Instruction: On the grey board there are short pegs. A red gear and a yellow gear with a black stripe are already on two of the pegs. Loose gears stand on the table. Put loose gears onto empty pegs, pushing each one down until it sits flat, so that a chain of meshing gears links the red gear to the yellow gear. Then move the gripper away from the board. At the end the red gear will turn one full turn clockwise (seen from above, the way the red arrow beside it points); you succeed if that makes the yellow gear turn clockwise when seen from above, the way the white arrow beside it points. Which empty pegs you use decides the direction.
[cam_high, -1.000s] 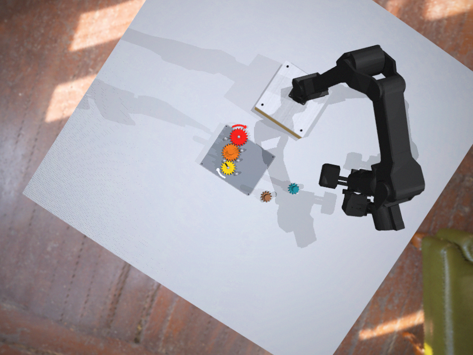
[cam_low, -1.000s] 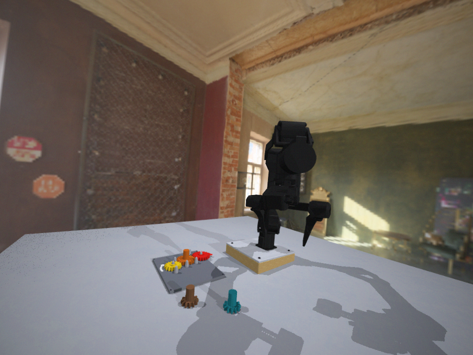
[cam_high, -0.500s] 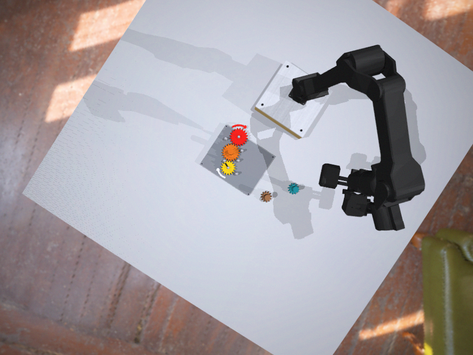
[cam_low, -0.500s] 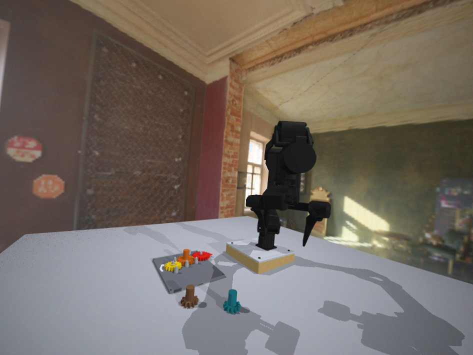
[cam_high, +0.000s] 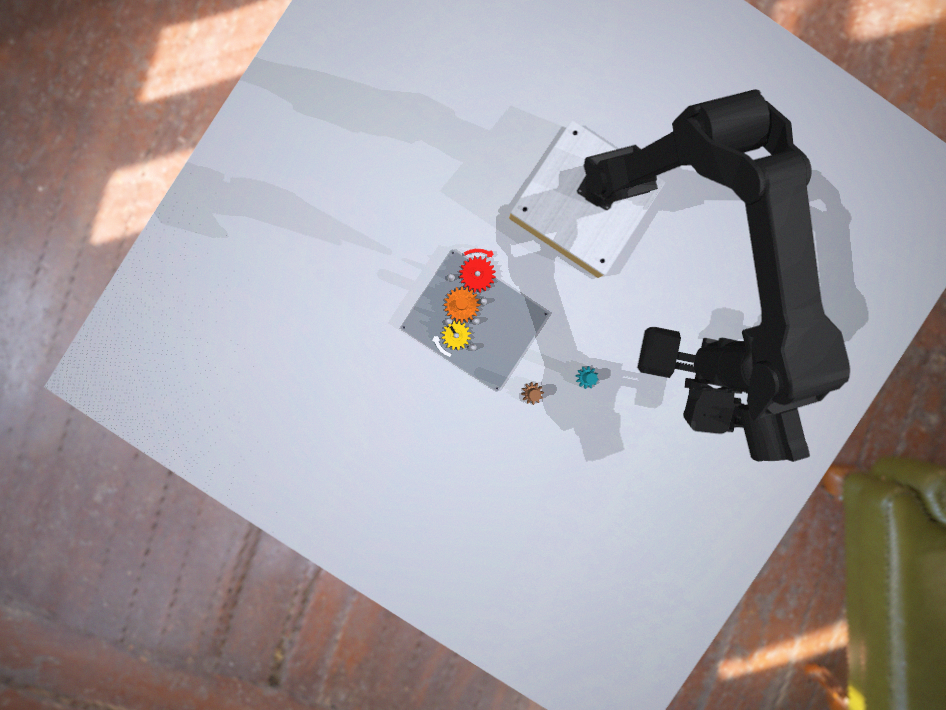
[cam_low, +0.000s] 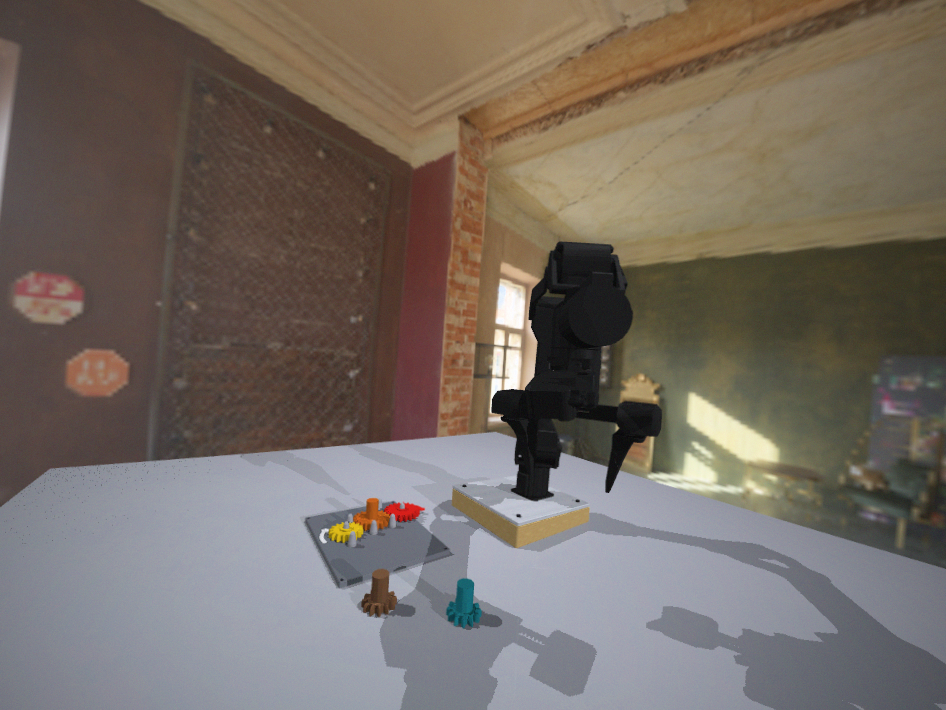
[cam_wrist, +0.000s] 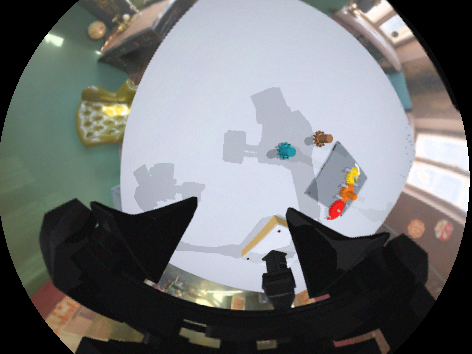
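The grey board (cam_high: 504, 355) (cam_low: 382, 557) (cam_wrist: 326, 175) holds the red gear (cam_high: 473, 281) (cam_low: 403, 512) (cam_wrist: 334, 211), an orange gear (cam_high: 461, 313) (cam_low: 371, 521) (cam_wrist: 347, 193) and the yellow gear (cam_high: 456, 342) (cam_low: 346, 534) (cam_wrist: 353, 175). The orange gear sits between the other two, looks flat, and its teeth appear to meet both. Several short pegs beside them are empty. A brown gear (cam_high: 532, 393) (cam_low: 379, 594) (cam_wrist: 321, 139) and a teal gear (cam_high: 586, 377) (cam_low: 463, 607) (cam_wrist: 286, 151) stand upright on the table. My gripper (cam_high: 683, 380) (cam_wrist: 243, 207) is wide open and empty, high above the table and away from the board.
The arm's base plate (cam_high: 551, 179) (cam_low: 489, 521) (cam_wrist: 262, 237) lies beside the board, nearer the red gear. A red arrow (cam_high: 479, 251) and a white arrow (cam_high: 440, 346) mark the board. Arm shadows fall across the board and table.
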